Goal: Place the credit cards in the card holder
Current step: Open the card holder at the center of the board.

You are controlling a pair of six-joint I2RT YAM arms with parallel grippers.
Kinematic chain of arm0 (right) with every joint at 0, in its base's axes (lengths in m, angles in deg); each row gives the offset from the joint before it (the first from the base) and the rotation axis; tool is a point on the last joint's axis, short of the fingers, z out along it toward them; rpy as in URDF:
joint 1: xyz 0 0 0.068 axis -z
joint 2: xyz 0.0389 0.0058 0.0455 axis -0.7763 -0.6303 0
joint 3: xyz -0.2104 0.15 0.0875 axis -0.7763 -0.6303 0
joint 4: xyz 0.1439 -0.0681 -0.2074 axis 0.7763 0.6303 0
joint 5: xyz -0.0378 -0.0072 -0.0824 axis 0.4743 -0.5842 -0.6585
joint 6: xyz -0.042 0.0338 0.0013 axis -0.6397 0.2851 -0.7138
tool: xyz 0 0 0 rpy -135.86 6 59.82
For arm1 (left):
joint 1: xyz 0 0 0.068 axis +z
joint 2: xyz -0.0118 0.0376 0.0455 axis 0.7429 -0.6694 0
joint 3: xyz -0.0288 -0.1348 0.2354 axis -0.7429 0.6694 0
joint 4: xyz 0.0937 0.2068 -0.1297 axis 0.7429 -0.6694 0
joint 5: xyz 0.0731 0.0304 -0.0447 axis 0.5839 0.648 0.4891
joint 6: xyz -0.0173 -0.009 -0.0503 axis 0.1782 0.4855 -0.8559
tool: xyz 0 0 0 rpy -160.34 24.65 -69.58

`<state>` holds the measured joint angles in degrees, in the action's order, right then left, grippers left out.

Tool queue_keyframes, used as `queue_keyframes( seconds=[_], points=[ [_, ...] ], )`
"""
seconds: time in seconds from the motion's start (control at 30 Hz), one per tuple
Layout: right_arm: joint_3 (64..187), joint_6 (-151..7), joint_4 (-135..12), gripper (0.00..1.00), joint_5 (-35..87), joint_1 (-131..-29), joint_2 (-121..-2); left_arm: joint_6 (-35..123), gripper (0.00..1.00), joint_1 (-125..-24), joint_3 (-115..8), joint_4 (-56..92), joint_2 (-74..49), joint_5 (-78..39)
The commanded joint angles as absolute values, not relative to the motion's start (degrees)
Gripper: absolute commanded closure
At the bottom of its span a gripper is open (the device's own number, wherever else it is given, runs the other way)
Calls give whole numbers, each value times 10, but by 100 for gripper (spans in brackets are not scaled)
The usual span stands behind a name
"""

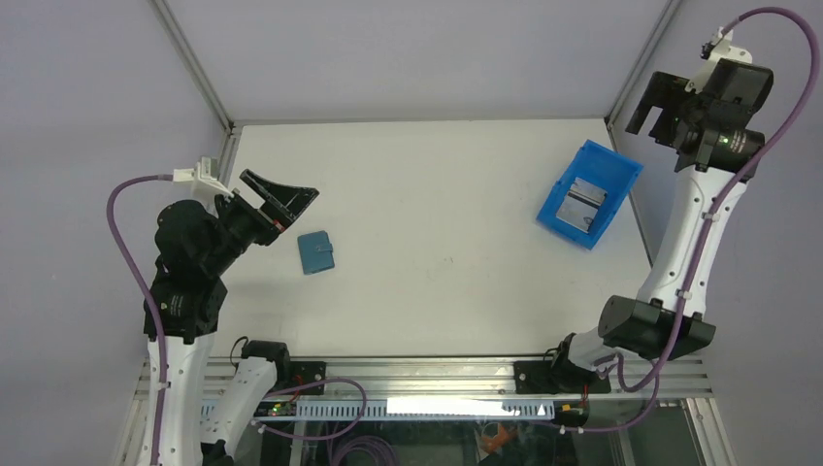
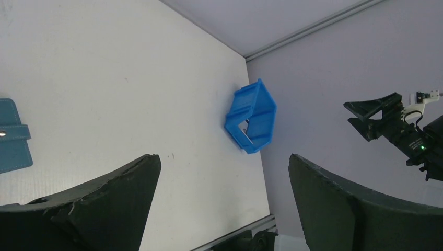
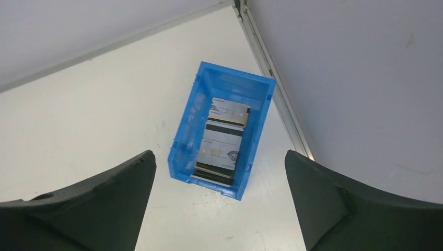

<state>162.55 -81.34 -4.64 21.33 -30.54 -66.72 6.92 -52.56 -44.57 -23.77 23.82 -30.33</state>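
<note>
Left claw (image 2: 223, 162), right claw (image 3: 219, 156) apart, empty. Cards (image 3: 222, 138) stacked flat in bin (image 3: 183, 141) by right table edge: pinch may lift several.

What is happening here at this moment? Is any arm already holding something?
Nothing is held yet. The credit cards lie stacked in the blue bin at the right side of the table. The right gripper hangs above that bin, open and empty. The card holder lies flat on the table and looks closed. The left gripper is high up, away from it, open and not touching it.
</note>
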Motion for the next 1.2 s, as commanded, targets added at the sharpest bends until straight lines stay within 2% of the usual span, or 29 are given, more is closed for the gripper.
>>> queue_keyframes(
  seconds=[0.0, 0.1, 0.23, 0.3, 0.37, 0.5, 0.77, 0.97, 1.17],
  points=[
    [1599, -758, -46, 2, 258, -304, -632, 90, 1, -530, -464, -236, 245, -304],
    [1566, -818, -37, 2, 363, -304, -616, 82, 1, -530, -443, -235, 250, -319],
    [1440, -995, -28, 2, 646, -304, -575, 68, 1, -530, -394, -232, 265, -329],
    [1372, -1022, -65, 2, 700, -310, -552, 67, 1, -530, -368, -233, 278, -328],
    [1340, -1024, -89, 2, 674, -331, -556, 64, 1, -530, -335, -234, 294, -326],
    [1362, -1097, -31, 2, 534, -396, -616, 59, 1, -536, -273, -247, 316, -330],
    [1440, -1133, 20, 4, 385, -413, -756, 71, 1, -562, -228, -290, 331, -292],
    [1486, -1162, 49, 17, 370, -413, -830, 58, 1, -562, -220, -257, 303, -299],
    [1497, -1190, 73, 27, 366, -411, -864, 72, 1, -562, -228, -250, 285, -277]
  ],
)
